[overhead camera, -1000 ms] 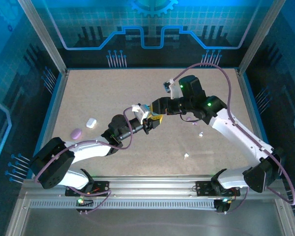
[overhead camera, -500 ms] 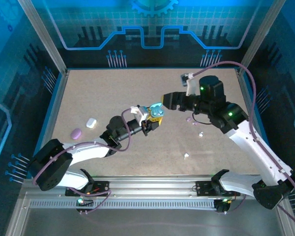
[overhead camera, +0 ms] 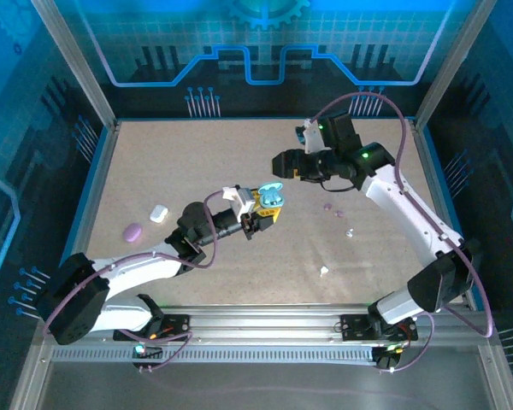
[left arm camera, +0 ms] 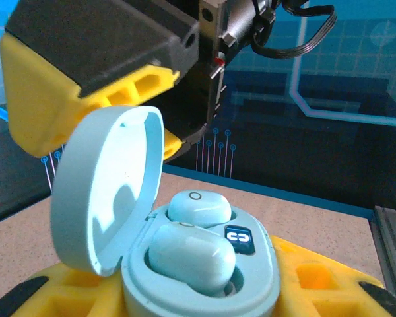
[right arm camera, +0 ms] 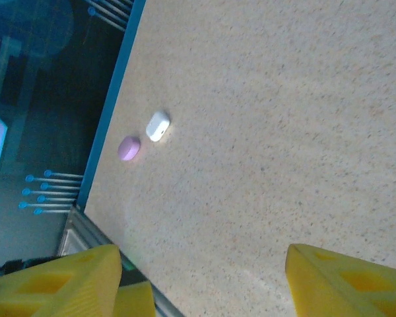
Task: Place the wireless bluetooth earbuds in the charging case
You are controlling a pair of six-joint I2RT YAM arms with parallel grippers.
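Left gripper (overhead camera: 266,208), yellow fingers (left arm camera: 317,281) clamped on the smooth pale blue charging case (left arm camera: 261,274) mid-frame in the top view, holds it with its rounded lid (left arm camera: 105,191) tipped open and two glossy pale blue earbuds (left arm camera: 191,254) seated in its wells. Right gripper (right arm camera: 204,284) stands wide apart and empty, just upper right of it. Tiny loose buds (overhead camera: 323,271) dot the speckled tabletop (overhead camera: 154,154) right of centre; a white pebble-shaped case (right arm camera: 158,125) and a purple case (right arm camera: 129,148) lie at left.
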